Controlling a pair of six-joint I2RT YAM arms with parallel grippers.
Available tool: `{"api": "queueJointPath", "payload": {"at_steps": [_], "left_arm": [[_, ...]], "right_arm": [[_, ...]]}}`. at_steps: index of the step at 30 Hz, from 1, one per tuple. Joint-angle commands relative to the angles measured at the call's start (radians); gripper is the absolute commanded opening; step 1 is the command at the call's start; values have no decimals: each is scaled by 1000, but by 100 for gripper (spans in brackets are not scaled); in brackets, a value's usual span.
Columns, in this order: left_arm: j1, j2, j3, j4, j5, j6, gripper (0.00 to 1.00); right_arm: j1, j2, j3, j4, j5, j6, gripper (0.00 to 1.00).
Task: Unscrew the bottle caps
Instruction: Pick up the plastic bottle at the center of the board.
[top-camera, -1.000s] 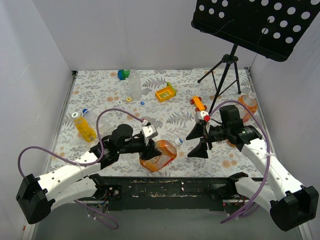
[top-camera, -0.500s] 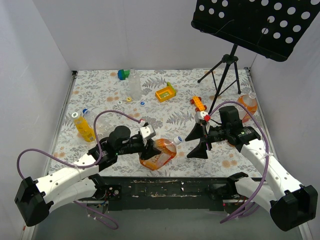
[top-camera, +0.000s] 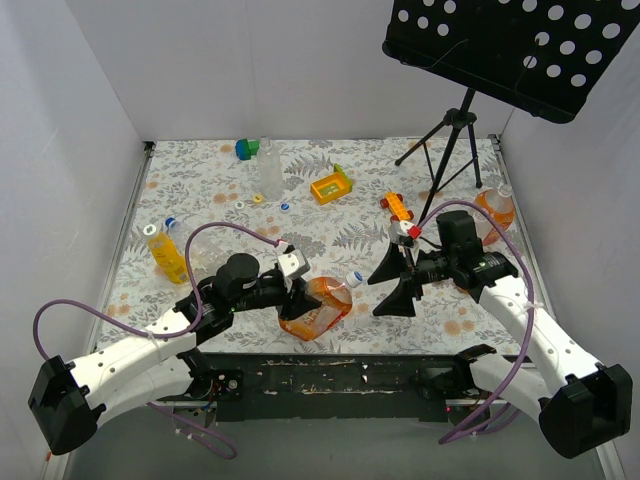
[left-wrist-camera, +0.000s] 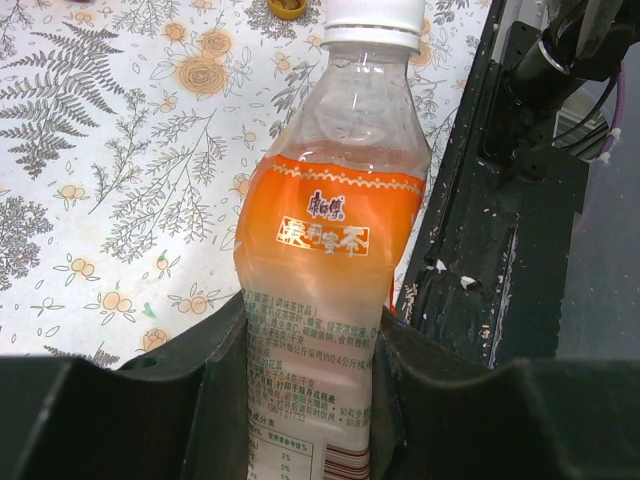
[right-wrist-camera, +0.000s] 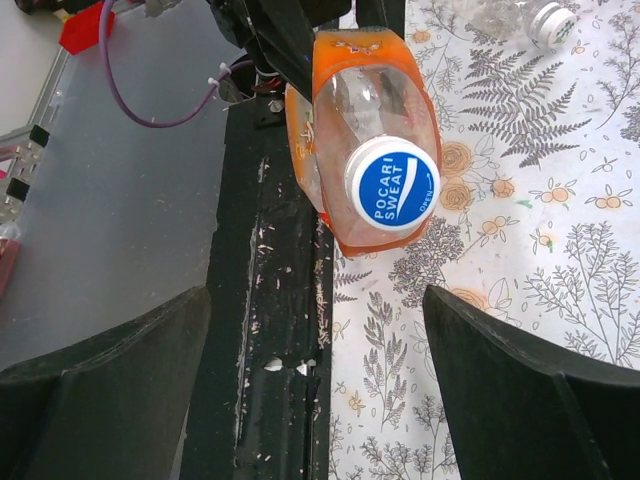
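The left end effector (top-camera: 298, 298) is clenched on the lower body of the orange-labelled bottle (top-camera: 320, 308), one finger on each side, near the front edge of the desk (top-camera: 250, 235); the bottle's neck points toward the right end effector (top-camera: 391, 286), and its cap (top-camera: 354, 279) sits on the neck; the right end effector is released, its jaws spread wide, just beside the cap and touching nothing.

The overhead view shows five bottles: the held one; a yellow-filled bottle (top-camera: 168, 256) at the left; a clear bottle (top-camera: 200, 255) lying beside it; a tall clear bottle (top-camera: 270, 170) upright at the rear; a squat orange bottle (top-camera: 495, 208) at the right edge. Three loose caps (top-camera: 258, 199) lie near the tall one. There is one green-and-blue block (top-camera: 246, 149), one yellow tray (top-camera: 332, 186), one orange toy car (top-camera: 396, 207) and one music stand (top-camera: 500, 50).

Only the right wrist view faces the cap's top, which is blue and printed POCARI SWEAT, with the spread fingers either side; only the left wrist view shows the label's white characters and the fingers pressed against the bottle; only the overhead view shows both arms and the other bottles together.
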Motion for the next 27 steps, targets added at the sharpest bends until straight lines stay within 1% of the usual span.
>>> {"api": "queueJointPath", "payload": {"at_steps": [1,9,15,21,27], "left_arm": [[-2,-13,-7,41,-3,-3,0],[-2,-2,-4,42,-30,-3,0],[-2,-2,-12,50,-21,-3,0],[-2,-4,-18,58,-7,-5,0],[-4,5,-20,95,7,3,0]], "right_arm": [[-7,9,-14,49,-43,36,94],[-9,5,-25,66,-42,47,94],[-10,14,-31,86,-55,71,94],[-13,34,-35,118,-78,124,94],[-13,46,-46,190,-60,226,94]]}}
